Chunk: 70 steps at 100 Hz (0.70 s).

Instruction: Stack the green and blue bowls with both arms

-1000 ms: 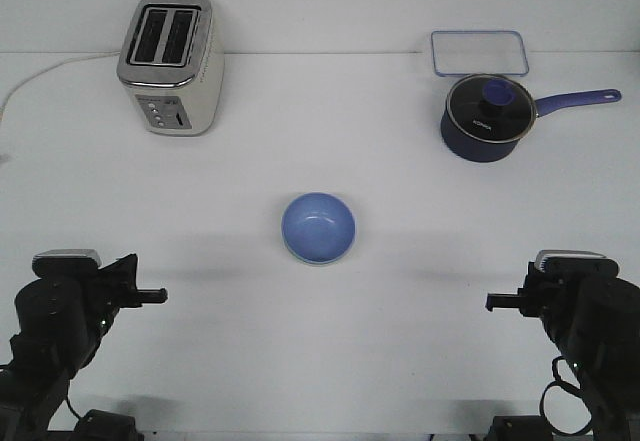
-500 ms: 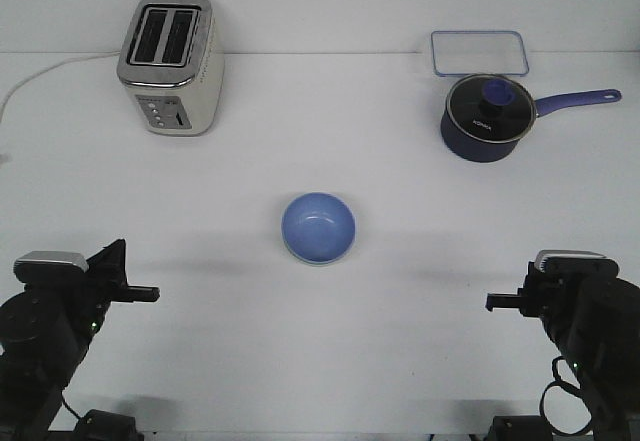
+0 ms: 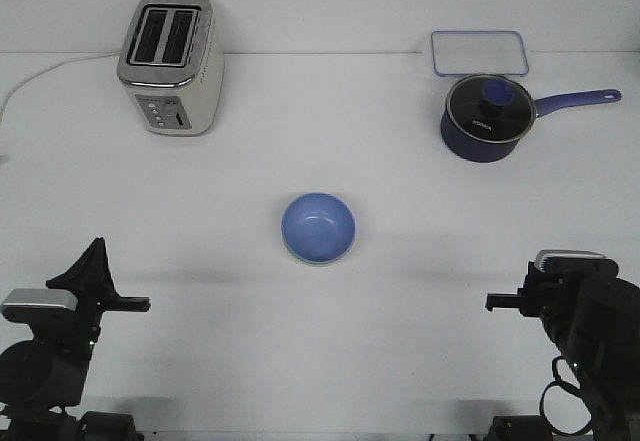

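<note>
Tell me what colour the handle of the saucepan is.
The saucepan's handle is periwinkle blue, lighter than the dark navy pot; seen in the front view.

- A plain white table (image 3: 320, 351) carries everything.
- A periwinkle blue round bowl (image 3: 318, 225) sits near the middle, nested in a pale mint green bowl whose rim just shows at its lower edge (image 3: 312, 260).
- A silver two-slot toaster (image 3: 170, 62) stands far left, its white cord (image 3: 40, 76) trailing leftward.
- A dark navy saucepan with glass lid (image 3: 486, 117) stands far right.
- Just behind it lies a clear rectangular blue-rimmed container (image 3: 479, 53).
</note>
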Motion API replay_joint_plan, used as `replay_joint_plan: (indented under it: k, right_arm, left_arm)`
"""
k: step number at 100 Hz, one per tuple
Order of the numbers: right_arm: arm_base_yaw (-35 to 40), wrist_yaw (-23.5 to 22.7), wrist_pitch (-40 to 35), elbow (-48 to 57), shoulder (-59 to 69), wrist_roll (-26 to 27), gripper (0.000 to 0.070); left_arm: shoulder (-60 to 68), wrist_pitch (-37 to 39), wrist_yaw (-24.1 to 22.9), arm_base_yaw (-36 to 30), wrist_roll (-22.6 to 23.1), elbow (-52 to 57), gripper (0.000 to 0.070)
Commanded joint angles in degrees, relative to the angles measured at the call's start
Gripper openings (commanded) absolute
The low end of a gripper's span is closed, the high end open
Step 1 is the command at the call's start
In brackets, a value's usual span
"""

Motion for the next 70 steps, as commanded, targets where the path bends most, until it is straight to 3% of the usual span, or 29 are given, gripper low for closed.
replay_joint_plan:
  k: [1,29,70]
  right_arm:
    - [0.0,0.0,0.7,0.4,0.2,-0.4,0.0]
    - [0.0,0.0,0.7,0.4,0.2,-0.4,0.0]
    - [0.0,0.0,1.0,0.4,0.2,-0.4,0.0]
  left_arm:
    - [-3.1,2.0,-0.3,0.6,0.6,-3.3,0.0011]
    - [-16.4,7.0,-0.3,1.8,0.6,-18.6,0.0012]
    - [-16.3,19.9,0.0,1.8,0.0,-30.1,0.0012]
